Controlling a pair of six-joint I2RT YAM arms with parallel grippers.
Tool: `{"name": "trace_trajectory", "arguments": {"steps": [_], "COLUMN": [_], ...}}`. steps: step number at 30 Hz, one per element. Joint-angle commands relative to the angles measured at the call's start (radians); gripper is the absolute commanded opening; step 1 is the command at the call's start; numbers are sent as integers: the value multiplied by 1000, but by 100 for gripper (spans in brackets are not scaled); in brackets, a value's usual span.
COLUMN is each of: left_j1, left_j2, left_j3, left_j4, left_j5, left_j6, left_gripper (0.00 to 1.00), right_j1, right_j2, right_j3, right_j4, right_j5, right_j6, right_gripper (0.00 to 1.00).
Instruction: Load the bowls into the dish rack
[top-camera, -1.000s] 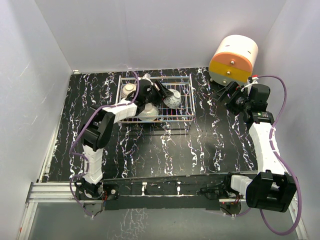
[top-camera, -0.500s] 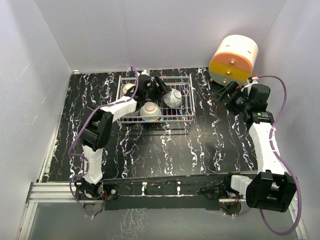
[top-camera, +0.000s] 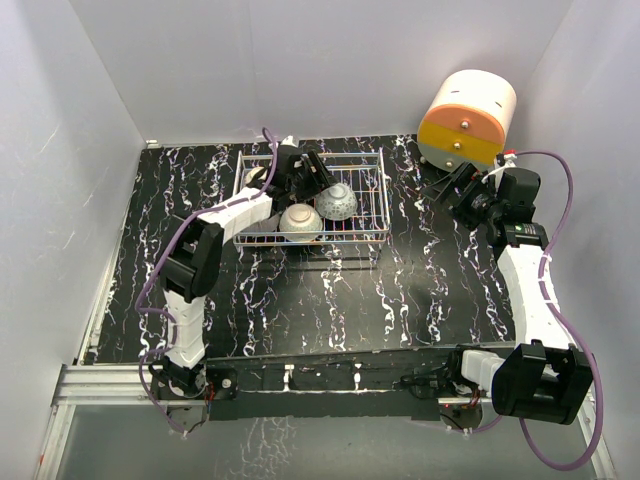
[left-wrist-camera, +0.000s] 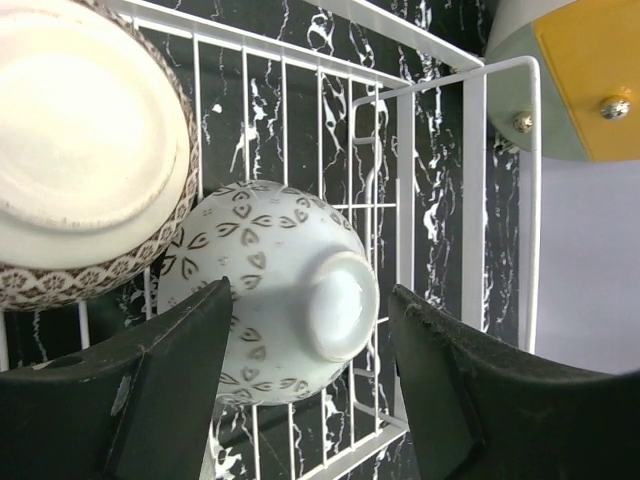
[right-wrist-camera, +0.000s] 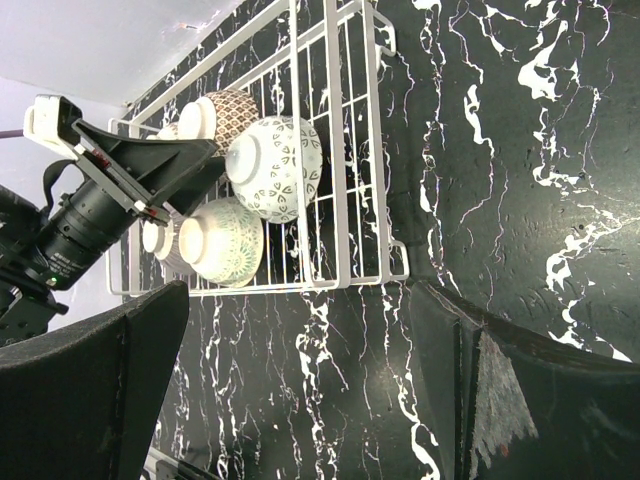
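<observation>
Inspector: Left gripper (top-camera: 320, 180) has drawn back toward the far rail; leaf-patterned bowl (left-wrist-camera: 270, 290) now sits lower in the dish rack (top-camera: 383, 200).
Clerk: Jaws?
Inspector: Spread, pinching nothing. Bowl lies just beyond the tips, foot tilted up. Right gripper (right-wrist-camera: 300, 300) gapes wide, empty, well apart.

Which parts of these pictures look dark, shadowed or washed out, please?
Left wrist view: the left gripper's black fingers lack detail, a shadow crosses the white leaf-patterned ceramic bowl, and the brown-rimmed bowl looks washed out. Right wrist view: the white wire dish rack is sharp, the right gripper's fingers dark. Top view: even light.
</observation>
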Motion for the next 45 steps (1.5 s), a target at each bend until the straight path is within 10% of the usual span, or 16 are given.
{"name": "trace_trajectory", "arguments": {"steps": [1,9,16,26,34,45], "left_j1": [-13,-28,-72,-80,-72,-6], "left_j2": [-90,-125,-144,-326,-592,-854], "left_j3": [46,88,214,312,176,-88], "left_j4": [-69,-134,-268,-456,-552,-606], "left_j5": [-48,-94,-128,-259,-377,-424], "left_j6": [77,161,311,572,717,676], "left_gripper": [63,66,97,97,97,97], "right_j1": [-5,-5,-5,39,403,526], "right_j2": [-27,-29,3,90,260,304], "right_j3": [-12,-8,34,121,327,373], "right_j4": [62,64,62,48,-48,-74], "right_j5": [-13,-9,-42,-39,197,313], "right_j6": [4,-8,-23,-82,-164,-181], "right_gripper": [96,95,98,98,98,98]}}
